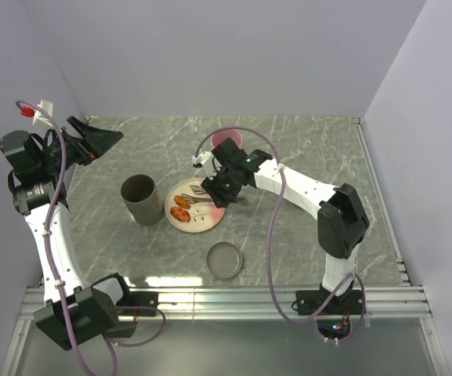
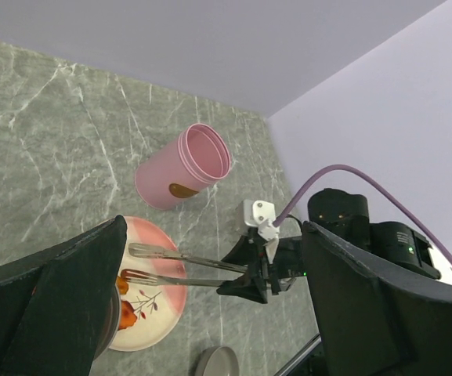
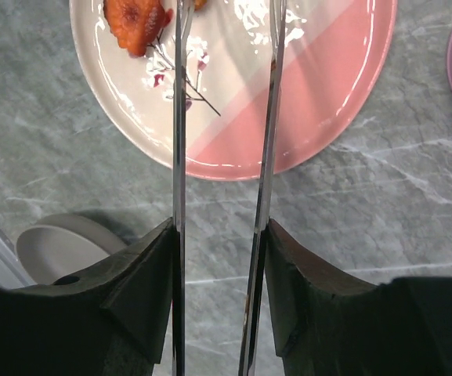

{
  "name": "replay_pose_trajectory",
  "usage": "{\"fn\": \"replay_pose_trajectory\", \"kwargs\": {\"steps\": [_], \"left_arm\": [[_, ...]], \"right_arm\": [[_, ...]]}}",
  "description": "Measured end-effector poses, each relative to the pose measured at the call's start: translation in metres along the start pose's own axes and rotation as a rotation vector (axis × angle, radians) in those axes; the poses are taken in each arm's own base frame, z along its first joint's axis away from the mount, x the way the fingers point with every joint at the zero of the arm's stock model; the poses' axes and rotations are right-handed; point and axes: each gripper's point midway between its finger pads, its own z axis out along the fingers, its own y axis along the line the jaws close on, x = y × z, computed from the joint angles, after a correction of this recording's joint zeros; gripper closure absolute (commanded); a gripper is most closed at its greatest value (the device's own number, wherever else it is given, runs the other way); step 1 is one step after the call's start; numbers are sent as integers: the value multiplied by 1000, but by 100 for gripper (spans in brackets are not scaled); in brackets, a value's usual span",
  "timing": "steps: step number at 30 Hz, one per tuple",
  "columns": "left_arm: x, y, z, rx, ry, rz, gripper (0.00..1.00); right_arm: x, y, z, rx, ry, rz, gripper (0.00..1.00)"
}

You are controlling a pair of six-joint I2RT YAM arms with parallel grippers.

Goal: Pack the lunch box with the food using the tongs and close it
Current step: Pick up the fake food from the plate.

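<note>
Step in hand: picking up food. The right gripper (image 1: pixel 219 184) is clamped on the tongs (image 3: pixel 180 141), whose arms stand apart with the tips over the plate (image 1: pixel 206 223) mid-table. The orange chunks (image 1: pixel 182 208) sit on the plate's left half; I can't make out the pink egg-shaped piece.

Next, my read: set the tips astride one chunk, squeeze, and carry it to the grey cylindrical lunch box (image 1: pixel 142 200), which is uncovered just left of the plate. Its lid (image 1: pixel 224 260) lies toward the near edge.

The pink cup (image 2: pixel 182 166) sits toward the far edge, close behind the right wrist, so there's a bump risk. The left gripper (image 1: pixel 92 139) is wide open and empty, raised near the far-left corner.

Grey marble tabletop (image 1: pixel 304 157) (white veins); plain lavender walls (image 1: pixel 210 55); aluminium rail (image 1: pixel 249 301) near edge.
</note>
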Motion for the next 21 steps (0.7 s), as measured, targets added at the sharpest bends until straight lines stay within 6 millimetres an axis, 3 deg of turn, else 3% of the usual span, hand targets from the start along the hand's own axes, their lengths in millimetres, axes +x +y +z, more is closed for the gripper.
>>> {"fn": "replay_pose_trajectory", "kwargs": {"steps": [5, 14, 21], "left_arm": [[0, 0, 0, 0, 0, 2, 1], [0, 0, 0, -1, 0, 2, 0], [0, 1, 0, -1, 1, 2, 1]], "right_arm": [[-4, 6, 6, -4, 2, -4, 46], [-36, 13, -4, 2, -74, -24, 44], [-32, 12, 17, 3, -35, -26, 43]]}}
